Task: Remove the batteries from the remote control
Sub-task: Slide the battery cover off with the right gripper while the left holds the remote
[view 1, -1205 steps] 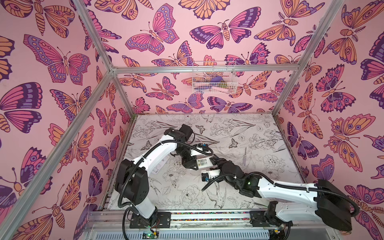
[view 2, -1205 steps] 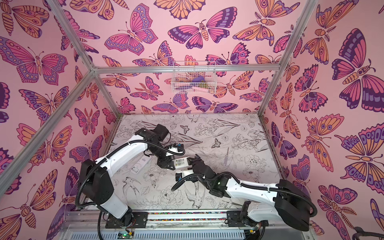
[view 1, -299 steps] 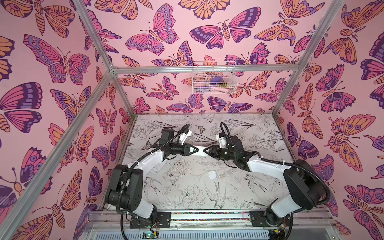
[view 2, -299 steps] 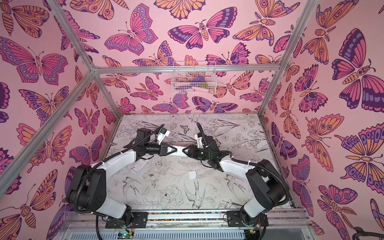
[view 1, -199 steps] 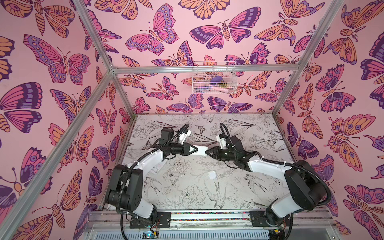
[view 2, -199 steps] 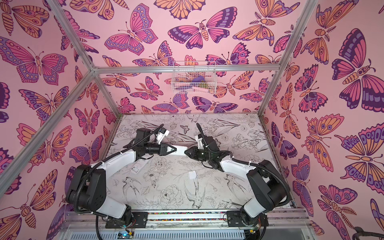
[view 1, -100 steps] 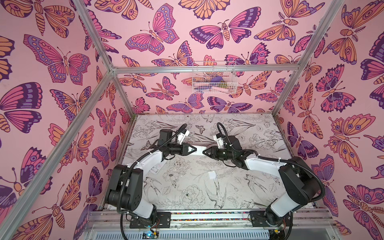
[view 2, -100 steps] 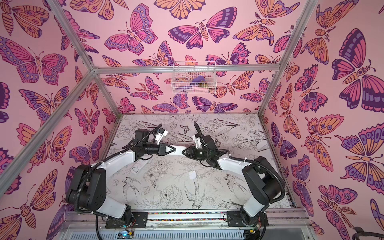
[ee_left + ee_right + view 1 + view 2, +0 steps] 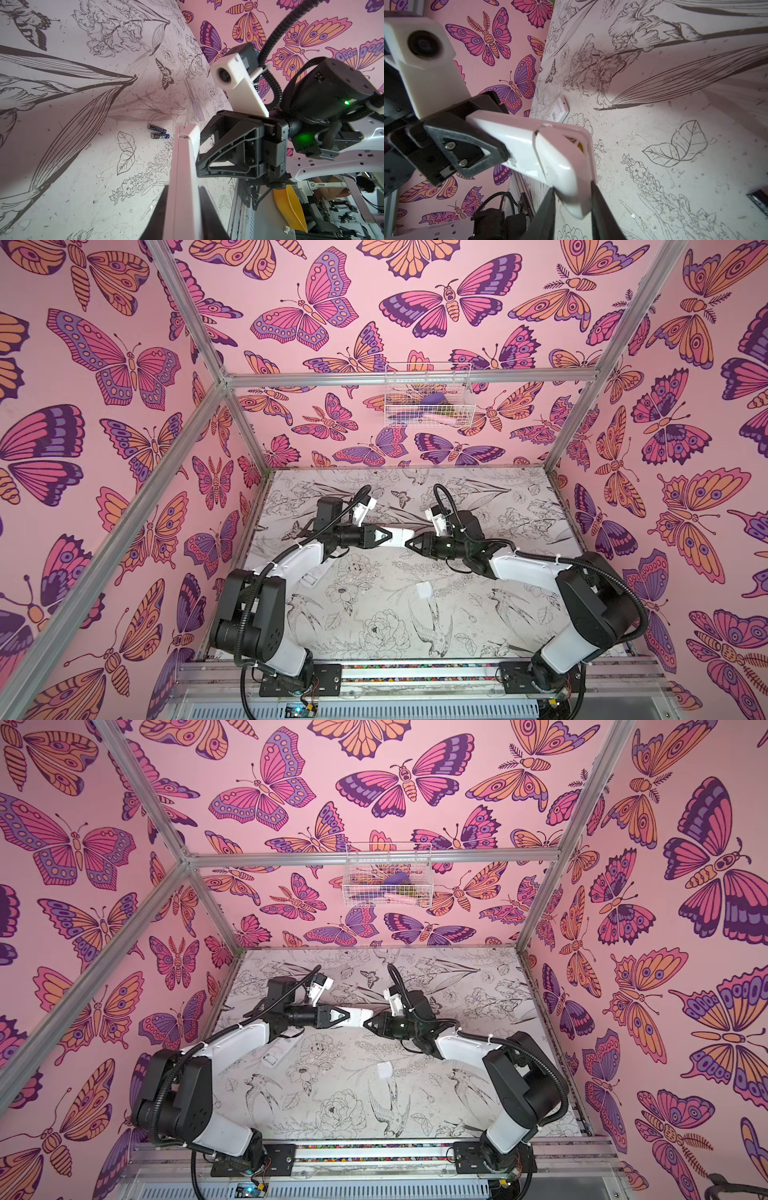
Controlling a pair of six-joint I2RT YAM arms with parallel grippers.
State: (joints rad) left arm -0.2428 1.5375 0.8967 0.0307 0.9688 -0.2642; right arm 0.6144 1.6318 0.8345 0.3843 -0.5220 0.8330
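A white remote control (image 9: 397, 537) (image 9: 357, 1017) hangs in the air between both arms. My left gripper (image 9: 388, 536) (image 9: 182, 191) is shut on one end of it. My right gripper (image 9: 408, 542) (image 9: 572, 187) is shut on the other end, one finger pressing each side. The cover at that end stands slightly ajar, and the yellow of a battery (image 9: 579, 146) shows in the gap. Two black batteries (image 9: 157, 128) (image 9: 160, 136) lie side by side on the table below.
A second white remote (image 9: 316, 574) (image 9: 558, 111) lies on the table under the left arm. A small white cover plate (image 9: 424, 590) (image 9: 385, 1070) lies near the middle. A thin rod tool (image 9: 194, 99) lies beyond the black batteries. A wire basket (image 9: 428, 396) hangs on the back wall.
The right gripper's jaws have narrowed onto the end of the remote. The left gripper keeps its hold. Both arms stay nearly where they were a second ago.
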